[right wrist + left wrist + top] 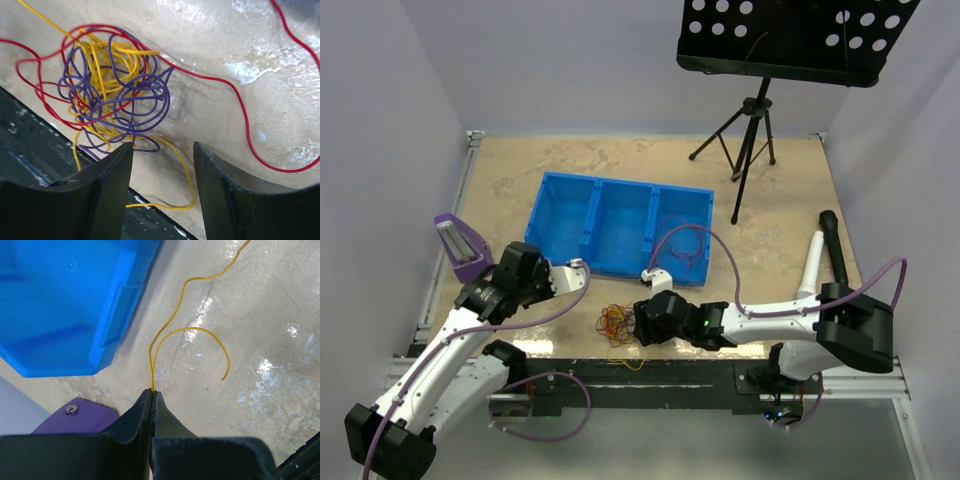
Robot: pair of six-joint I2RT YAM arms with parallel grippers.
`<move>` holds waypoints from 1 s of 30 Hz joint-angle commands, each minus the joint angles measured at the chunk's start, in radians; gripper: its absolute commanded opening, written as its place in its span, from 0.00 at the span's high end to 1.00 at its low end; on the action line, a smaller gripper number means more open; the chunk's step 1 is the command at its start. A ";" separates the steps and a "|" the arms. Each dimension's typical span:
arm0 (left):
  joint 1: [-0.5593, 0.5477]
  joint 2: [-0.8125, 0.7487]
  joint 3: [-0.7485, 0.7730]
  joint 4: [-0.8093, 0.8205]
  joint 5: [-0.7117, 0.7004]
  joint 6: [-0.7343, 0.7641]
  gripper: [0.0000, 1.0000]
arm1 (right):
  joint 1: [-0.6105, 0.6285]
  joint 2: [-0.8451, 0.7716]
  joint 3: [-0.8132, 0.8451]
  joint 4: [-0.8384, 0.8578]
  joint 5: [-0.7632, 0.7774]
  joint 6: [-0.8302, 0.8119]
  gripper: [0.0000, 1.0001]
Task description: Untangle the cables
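Nearest, at the front edge of the surface (520, 180) and in front of the bin (620, 183), lies a tangle (618, 322) of red, yellow and purple cables. The right end effector (640, 318) sits just right of that tangle and low over it, its fingers spread apart and holding nothing. In the right wrist view the knot lies just ahead of the fingers, and one yellow loop trails through the gap between them, over the dark edge strip. A red cable (240, 100) leaves the tangle and curves away toward the bin. A little farther, just in front of the bin's left compartment, the left end effector (578, 268) is pinched together on a yellow cable (170, 325). It is gripped at a fold, so two strands rise from the fingertips: one ends in a free curl on the surface, the other runs out of view. A thin reddish loop (685, 245) lies in the bin's right compartment. Beyond the bin stands a tripod (750, 130).
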 commanded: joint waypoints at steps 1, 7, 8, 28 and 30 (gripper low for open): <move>0.003 -0.007 0.002 0.011 -0.005 -0.002 1.00 | 0.029 0.021 0.068 0.028 0.057 -0.074 0.45; 0.003 -0.006 0.000 0.012 0.004 -0.010 1.00 | 0.072 0.058 0.127 0.020 0.172 -0.099 0.46; 0.003 -0.004 0.000 0.012 0.006 -0.010 1.00 | 0.081 0.066 0.136 0.020 0.189 -0.103 0.46; 0.003 -0.015 -0.012 0.018 0.003 -0.005 1.00 | 0.112 0.029 0.157 0.005 0.269 -0.105 1.00; 0.003 -0.010 -0.007 0.015 0.006 -0.008 1.00 | 0.113 -0.035 0.145 -0.018 0.281 -0.087 1.00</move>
